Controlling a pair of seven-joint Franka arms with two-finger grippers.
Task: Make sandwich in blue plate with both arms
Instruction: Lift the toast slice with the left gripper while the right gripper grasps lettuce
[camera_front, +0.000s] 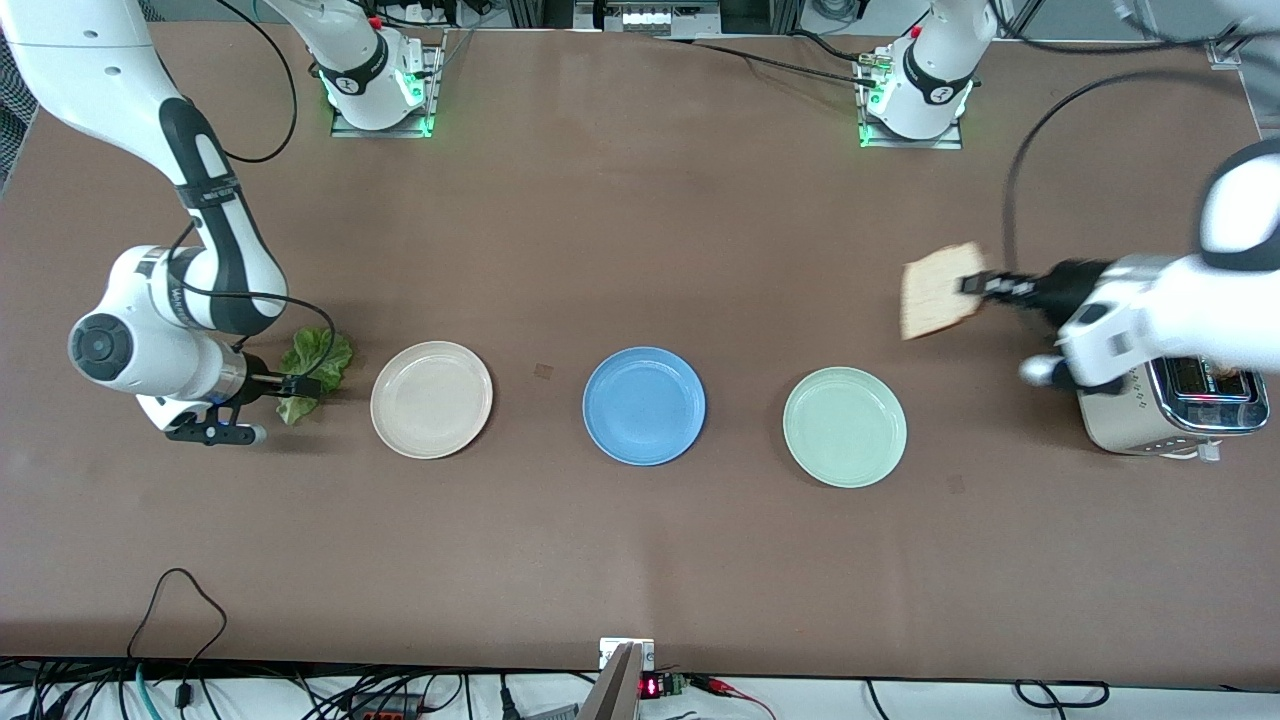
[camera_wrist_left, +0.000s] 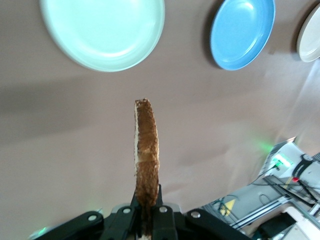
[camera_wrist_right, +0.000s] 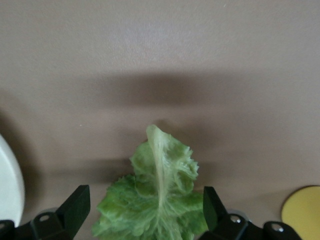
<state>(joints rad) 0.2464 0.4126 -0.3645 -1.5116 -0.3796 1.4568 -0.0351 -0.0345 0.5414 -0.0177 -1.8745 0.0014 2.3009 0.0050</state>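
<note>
The blue plate (camera_front: 644, 405) (camera_wrist_left: 242, 32) sits bare on the table between two other plates. My left gripper (camera_front: 975, 285) (camera_wrist_left: 147, 210) is shut on one edge of a light brown bread slice (camera_front: 940, 290) (camera_wrist_left: 146, 150). It holds the slice in the air over the table beside the toaster. My right gripper (camera_front: 300, 385) (camera_wrist_right: 145, 207) is open and low at the table, toward the right arm's end. Its fingers (camera_wrist_right: 75, 207) stand either side of a ruffled green lettuce leaf (camera_front: 318, 360) (camera_wrist_right: 155, 200) without pinching it. No sandwich is assembled anywhere in view.
A cream-white plate (camera_front: 431, 399) (camera_wrist_left: 310, 37) lies beside the lettuce, and a mint-green plate (camera_front: 845, 426) (camera_wrist_left: 102, 30) lies toward the left arm's end. A silver toaster (camera_front: 1175, 405) stands under the left arm's wrist. A yellow disc (camera_wrist_right: 302, 212) shows in the right wrist view.
</note>
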